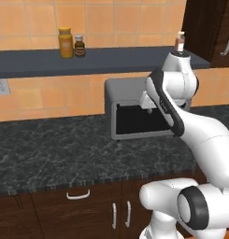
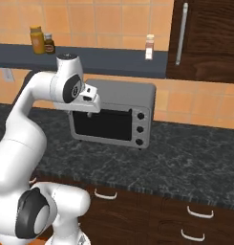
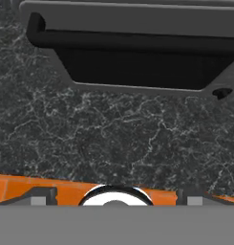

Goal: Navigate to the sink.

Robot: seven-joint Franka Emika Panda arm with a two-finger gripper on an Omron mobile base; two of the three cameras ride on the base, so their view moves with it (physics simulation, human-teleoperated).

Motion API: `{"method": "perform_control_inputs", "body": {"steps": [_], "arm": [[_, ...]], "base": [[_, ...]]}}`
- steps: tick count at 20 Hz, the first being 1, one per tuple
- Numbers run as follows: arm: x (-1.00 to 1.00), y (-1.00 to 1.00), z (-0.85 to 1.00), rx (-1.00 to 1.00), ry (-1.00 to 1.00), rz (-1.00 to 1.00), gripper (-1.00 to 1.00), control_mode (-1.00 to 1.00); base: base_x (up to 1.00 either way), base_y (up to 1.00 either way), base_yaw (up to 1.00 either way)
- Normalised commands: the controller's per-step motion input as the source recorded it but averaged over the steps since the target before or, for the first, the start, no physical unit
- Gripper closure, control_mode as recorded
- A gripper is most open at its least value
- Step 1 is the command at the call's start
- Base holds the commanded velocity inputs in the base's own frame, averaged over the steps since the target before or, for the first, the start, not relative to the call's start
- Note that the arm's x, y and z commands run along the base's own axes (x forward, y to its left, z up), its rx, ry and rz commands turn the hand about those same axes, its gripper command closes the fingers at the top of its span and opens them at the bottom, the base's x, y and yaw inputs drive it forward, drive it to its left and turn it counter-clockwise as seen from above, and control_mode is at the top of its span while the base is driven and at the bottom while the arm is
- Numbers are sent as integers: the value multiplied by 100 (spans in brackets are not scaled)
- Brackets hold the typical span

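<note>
While the white arm folds up in front of a grey toaster oven (image 2: 113,115), the hand (image 2: 90,98) hangs just before the top of the oven's dark window, above the dark marbled worktop (image 1: 55,149); whether its fingers are spread or pressed together cannot be told. Seen from the hand, the oven's door and its long dark handle (image 3: 137,40) lie beyond a stretch of worktop. Above the oven runs a dark shelf (image 1: 36,63) carrying a yellow jar (image 1: 65,43) and a small dark bottle (image 1: 79,46) to the oven's left, and a pale bottle (image 2: 149,47) over its right end. Brown drawers with pale handles (image 2: 200,213) sit below the worktop. Where the sink is cannot be told.
</note>
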Motion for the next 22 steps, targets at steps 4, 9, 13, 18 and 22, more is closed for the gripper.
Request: {"method": "perform_control_inputs", "body": {"steps": [4, 9, 13, 18, 22], "arm": [[0, 0, 0, 0, 0, 0, -100, 100], [0, 0, 0, 0, 0, 0, -100, 100], [0, 0, 0, 0, 0, 0, -100, 100], [0, 0, 0, 0, 0, 0, -100, 100], [0, 0, 0, 0, 0, 0, -100, 100]], "base": [[-100, -8, 21], [-81, 0, 42], [-41, 0, 60], [-55, 0, 49], [-50, 10, 56]]}}
